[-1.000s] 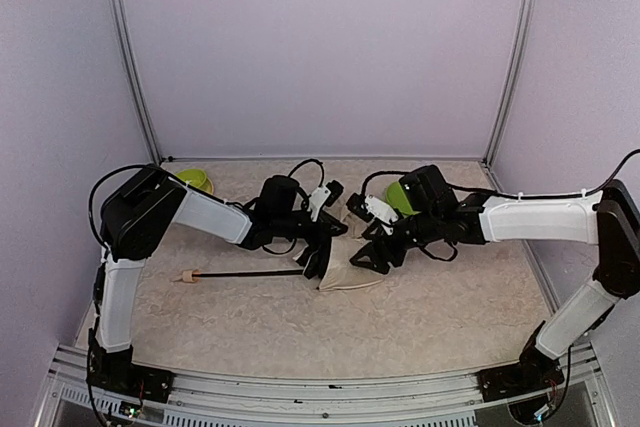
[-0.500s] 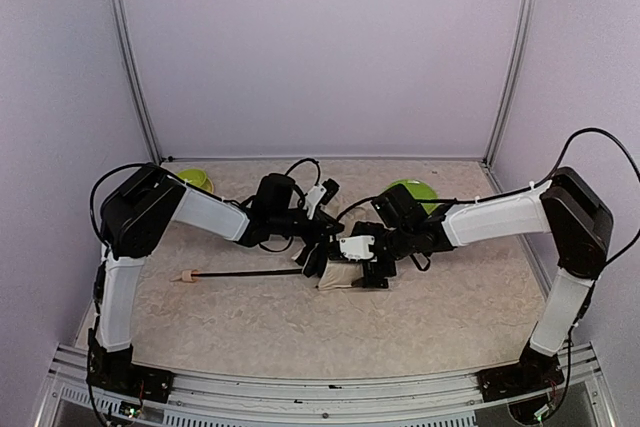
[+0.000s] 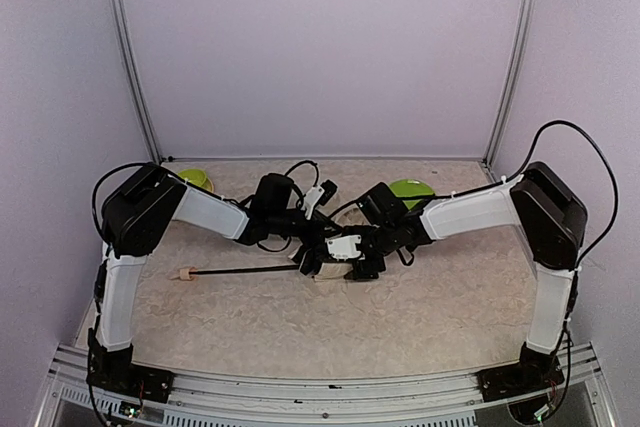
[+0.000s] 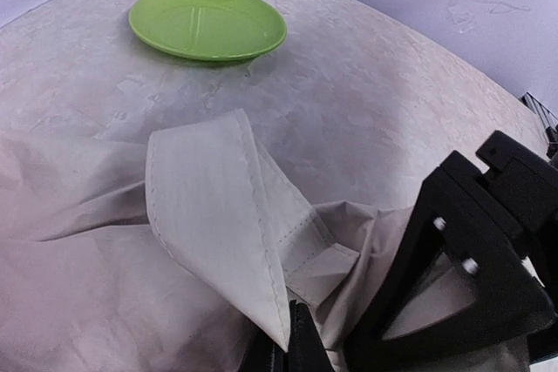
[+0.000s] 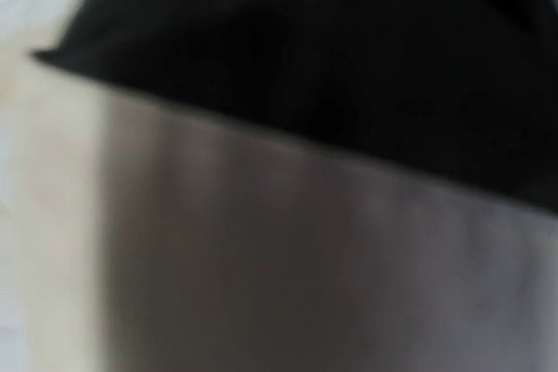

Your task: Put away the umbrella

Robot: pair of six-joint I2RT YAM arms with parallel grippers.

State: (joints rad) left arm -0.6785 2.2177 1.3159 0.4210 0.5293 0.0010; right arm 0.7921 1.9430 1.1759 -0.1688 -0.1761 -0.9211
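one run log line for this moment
left end effector: shut on umbrella canopy | right end effector: at canopy, grip unclear | umbrella: lying on table

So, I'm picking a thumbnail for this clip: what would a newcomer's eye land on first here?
The left arm and right arm meet mid-table, crowding over the crumpled cream canopy of the umbrella. From it a thin black shaft runs left to a small wooden knob. Two bright green plates sit near the back edge, one behind the left arm, one behind the right.
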